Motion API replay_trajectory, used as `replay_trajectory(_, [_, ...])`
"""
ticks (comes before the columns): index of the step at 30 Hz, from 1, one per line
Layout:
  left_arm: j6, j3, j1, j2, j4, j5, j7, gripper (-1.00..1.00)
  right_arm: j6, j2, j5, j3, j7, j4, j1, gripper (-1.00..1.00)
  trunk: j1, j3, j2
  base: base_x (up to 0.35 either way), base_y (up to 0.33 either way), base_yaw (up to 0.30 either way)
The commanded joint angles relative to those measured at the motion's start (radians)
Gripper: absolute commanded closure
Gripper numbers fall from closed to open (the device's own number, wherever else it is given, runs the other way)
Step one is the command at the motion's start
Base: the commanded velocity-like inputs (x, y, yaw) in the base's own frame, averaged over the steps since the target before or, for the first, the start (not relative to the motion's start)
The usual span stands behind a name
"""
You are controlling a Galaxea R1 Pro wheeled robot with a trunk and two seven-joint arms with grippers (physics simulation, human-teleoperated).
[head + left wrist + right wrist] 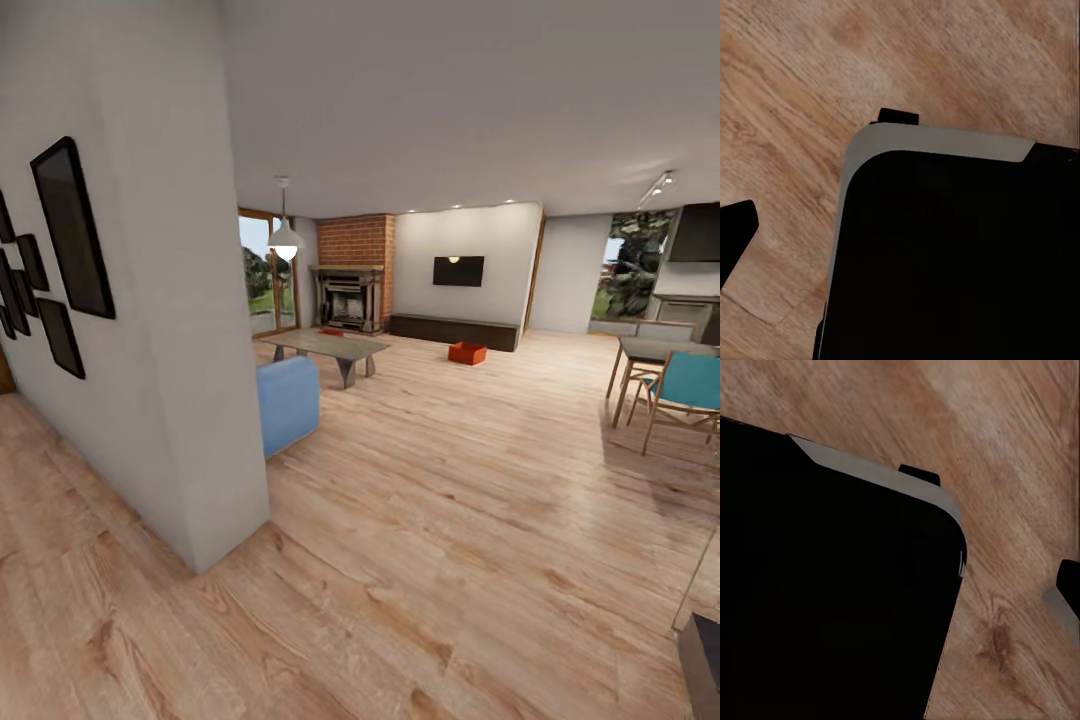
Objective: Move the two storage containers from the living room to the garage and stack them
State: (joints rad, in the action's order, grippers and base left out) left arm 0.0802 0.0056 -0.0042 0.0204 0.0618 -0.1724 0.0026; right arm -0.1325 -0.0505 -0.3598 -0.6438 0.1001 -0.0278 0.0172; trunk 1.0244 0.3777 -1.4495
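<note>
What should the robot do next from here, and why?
Probably drive forward across the wood floor toward the orange bin sitting by the dark bench under the TV. It is far off, well beyond reach, with a bare stretch of floor between.

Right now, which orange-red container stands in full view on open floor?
The storage container before the dark bench under the TV; the other container is a sliver beyond the coffee table.

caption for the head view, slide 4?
Orange-red container on wood-plank floor before the dark bench, seen across the living room.
</note>
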Motion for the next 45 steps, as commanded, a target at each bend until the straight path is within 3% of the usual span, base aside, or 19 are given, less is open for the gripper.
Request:
replay_trajectory(1, [0.003,0.000,0.000,0.000,0.000,-0.005,0.000,-1.00,-0.005,0.000,-0.008,-0.008,0.001,-0.003,0.001,-1.00,0.001,0.001,-0.001,0.319,0.000,-0.251])
replay_trajectory(45, [0.004,-0.002,0.000,-0.001,0.000,-0.002,-0.001,-1.00,-0.007,-0.003,-0.008,-0.008,0.001,-0.003,0.001,-1.00,0.001,0.001,-0.001,0.319,0.000,-0.165])
